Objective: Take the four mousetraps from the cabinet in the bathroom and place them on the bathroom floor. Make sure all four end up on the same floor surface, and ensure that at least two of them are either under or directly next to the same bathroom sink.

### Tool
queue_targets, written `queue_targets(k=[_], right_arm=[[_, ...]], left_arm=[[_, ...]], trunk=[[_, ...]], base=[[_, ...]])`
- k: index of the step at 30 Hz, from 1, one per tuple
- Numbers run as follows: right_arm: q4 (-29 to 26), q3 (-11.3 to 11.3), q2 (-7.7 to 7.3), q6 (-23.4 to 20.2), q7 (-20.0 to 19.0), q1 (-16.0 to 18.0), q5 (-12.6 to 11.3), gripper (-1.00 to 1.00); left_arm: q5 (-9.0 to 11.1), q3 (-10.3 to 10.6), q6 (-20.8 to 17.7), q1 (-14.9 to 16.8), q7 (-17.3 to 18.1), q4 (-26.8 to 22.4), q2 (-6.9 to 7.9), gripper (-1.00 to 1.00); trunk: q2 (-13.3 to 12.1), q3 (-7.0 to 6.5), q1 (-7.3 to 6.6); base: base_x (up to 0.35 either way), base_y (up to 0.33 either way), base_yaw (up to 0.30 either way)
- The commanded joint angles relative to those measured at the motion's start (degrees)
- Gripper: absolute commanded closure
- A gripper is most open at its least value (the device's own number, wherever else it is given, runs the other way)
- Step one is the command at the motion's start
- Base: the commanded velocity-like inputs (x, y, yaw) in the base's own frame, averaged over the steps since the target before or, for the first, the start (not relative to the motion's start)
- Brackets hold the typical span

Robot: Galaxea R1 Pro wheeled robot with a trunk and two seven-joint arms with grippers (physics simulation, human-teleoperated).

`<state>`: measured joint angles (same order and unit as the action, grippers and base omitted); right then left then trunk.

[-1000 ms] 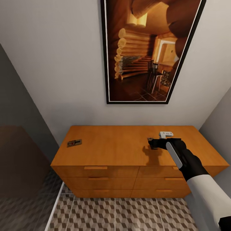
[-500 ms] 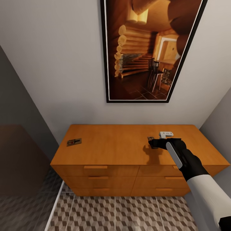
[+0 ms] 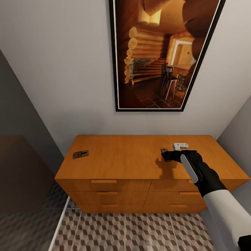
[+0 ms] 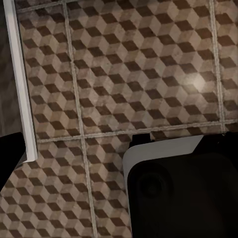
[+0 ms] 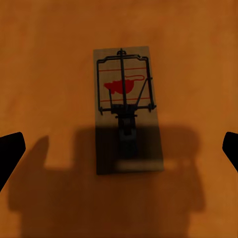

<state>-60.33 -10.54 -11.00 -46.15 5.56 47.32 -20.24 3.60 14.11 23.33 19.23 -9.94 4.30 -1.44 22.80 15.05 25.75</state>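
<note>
The orange-brown cabinet (image 3: 125,164) stands against the wall, its drawers closed. One mousetrap (image 3: 80,154) lies on its top near the left end. A second mousetrap (image 5: 126,109), a tan board with black wire and a red mark, lies flat on the top under my right gripper (image 3: 163,153). In the right wrist view the right gripper (image 5: 121,148) hovers over this trap, open, with its dark fingertips (image 5: 11,151) far apart on either side and its shadow across the board. The left wrist view looks down on the cube-patterned bathroom floor (image 4: 139,74); a dark fingertip (image 4: 10,153) sits at the picture's edge.
A large framed picture of a log cabin interior (image 3: 160,52) hangs above the cabinet. Grey walls close in on both sides. A white strip (image 3: 59,223) runs along the floor at the left. Part of my own dark and white body (image 4: 183,193) shows over the tiles.
The head view shifted slightly early on. The right gripper and both mousetraps have stayed where they were.
</note>
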Motion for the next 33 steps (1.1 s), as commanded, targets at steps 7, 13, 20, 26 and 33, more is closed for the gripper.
queue_targets(k=[7, 13, 20, 26, 33], right_arm=[[-0.1, -0.3, -0.07, -0.2, 0.6, 0.1, -0.6, -1.0], [-0.1, -0.3, -0.07, -0.2, 0.6, 0.1, -0.6, -1.0], [-0.1, -0.3, -0.07, -0.2, 0.6, 0.1, -0.6, -1.0], [-0.1, -0.3, -0.07, -0.2, 0.6, 0.1, -0.6, -1.0], [-0.1, -0.3, -0.07, -0.2, 0.6, 0.1, -0.6, -1.0]], left_arm=[[0.4, 0.5, 0.4, 0.1, -0.2, 0.3, -0.05, -1.0], [0.4, 0.5, 0.4, 0.1, -0.2, 0.3, -0.05, -1.0], [0.4, 0.5, 0.4, 0.1, -0.2, 0.3, -0.05, -1.0], [0.4, 0.5, 0.4, 0.1, -0.2, 0.3, -0.05, -1.0], [0.4, 0.5, 0.4, 0.1, -0.2, 0.3, -0.05, -1.0]], trunk=[[0.1, 0.11, 0.03], [0.1, 0.11, 0.03], [0.1, 0.11, 0.03], [0.1, 0.11, 0.03], [0.1, 0.11, 0.03]], base=[[0.003, 0.0, 0.0], [0.042, 0.0, 0.0], [0.013, 0.0, 0.0], [0.003, 0.0, 0.0], [0.0, 0.0, 0.0]])
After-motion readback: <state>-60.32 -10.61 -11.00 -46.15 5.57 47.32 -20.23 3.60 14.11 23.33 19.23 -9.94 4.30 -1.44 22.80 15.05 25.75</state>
